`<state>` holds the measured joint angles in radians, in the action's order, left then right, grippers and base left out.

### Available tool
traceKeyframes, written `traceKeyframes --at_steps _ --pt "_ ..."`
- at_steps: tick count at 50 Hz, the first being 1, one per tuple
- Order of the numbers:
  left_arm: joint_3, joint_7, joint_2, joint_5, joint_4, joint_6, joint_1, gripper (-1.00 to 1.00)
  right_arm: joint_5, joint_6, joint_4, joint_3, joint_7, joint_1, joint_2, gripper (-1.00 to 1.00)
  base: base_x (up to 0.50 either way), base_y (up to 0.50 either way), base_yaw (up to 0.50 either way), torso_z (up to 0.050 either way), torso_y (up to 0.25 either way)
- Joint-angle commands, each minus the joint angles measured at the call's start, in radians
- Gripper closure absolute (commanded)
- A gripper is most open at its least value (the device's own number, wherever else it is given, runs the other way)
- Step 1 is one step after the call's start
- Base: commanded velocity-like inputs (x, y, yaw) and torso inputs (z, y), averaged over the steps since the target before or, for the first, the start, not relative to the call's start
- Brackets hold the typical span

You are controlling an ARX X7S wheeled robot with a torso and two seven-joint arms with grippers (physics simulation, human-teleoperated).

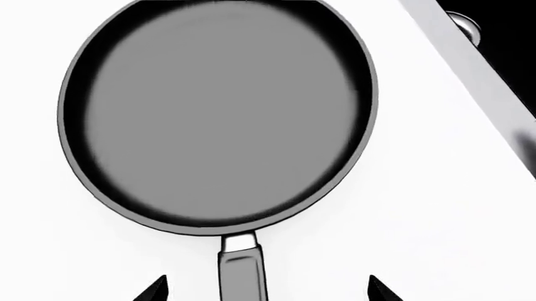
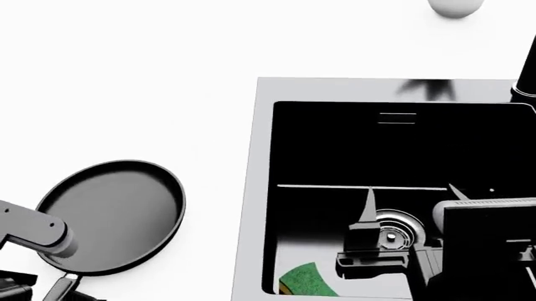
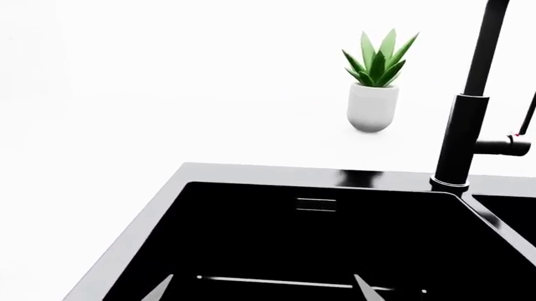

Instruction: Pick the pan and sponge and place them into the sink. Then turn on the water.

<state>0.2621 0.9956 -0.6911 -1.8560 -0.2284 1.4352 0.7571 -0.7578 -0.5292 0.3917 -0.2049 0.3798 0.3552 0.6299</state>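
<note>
The black pan point(image 2: 113, 216) lies on the white counter left of the sink point(image 2: 251, 188). In the left wrist view the pan point(image 1: 218, 113) fills the frame, and its handle point(image 1: 243, 269) runs between the two fingertips of my left gripper point(image 1: 268, 291), which is open and apart from the handle on both sides. The sponge point(image 2: 305, 280), green face up, lies in the near left corner of the sink's left basin. My right gripper point(image 2: 412, 199) hangs open and empty over that basin, near the drain point(image 2: 393, 227). It also shows in the right wrist view point(image 3: 261, 290).
A tall black faucet point(image 3: 469, 125) stands at the sink's back rim between the two basins, with a side lever point(image 3: 506, 145). A potted plant point(image 3: 375, 81) stands on the counter behind the sink. The steel sink rim point(image 1: 477, 69) lies beside the pan.
</note>
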Motion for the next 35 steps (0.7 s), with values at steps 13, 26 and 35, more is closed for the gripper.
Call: traceKeyframes --at_steps 13,26,35 --pt "0.026 -0.11 -0.006 0.117 0.05 -0.017 -0.006 -1.0 0.008 0.015 -0.006 -0.005 -0.001 -0.009 -0.005 -1.0 0.0 0.0 0.0 0.0 0.0" --pt "0.041 -0.169 -0.011 0.173 0.057 -0.036 -0.013 -1.0 0.006 0.018 -0.004 -0.006 0.0 -0.01 -0.005 -1.0 0.0 0.0 0.0 0.0 0.0" --pt "0.058 -0.191 -0.01 0.186 0.068 -0.043 -0.019 -1.0 0.009 0.023 -0.006 -0.006 0.0 -0.016 -0.004 -1.0 0.0 0.0 0.0 0.0 0.0"
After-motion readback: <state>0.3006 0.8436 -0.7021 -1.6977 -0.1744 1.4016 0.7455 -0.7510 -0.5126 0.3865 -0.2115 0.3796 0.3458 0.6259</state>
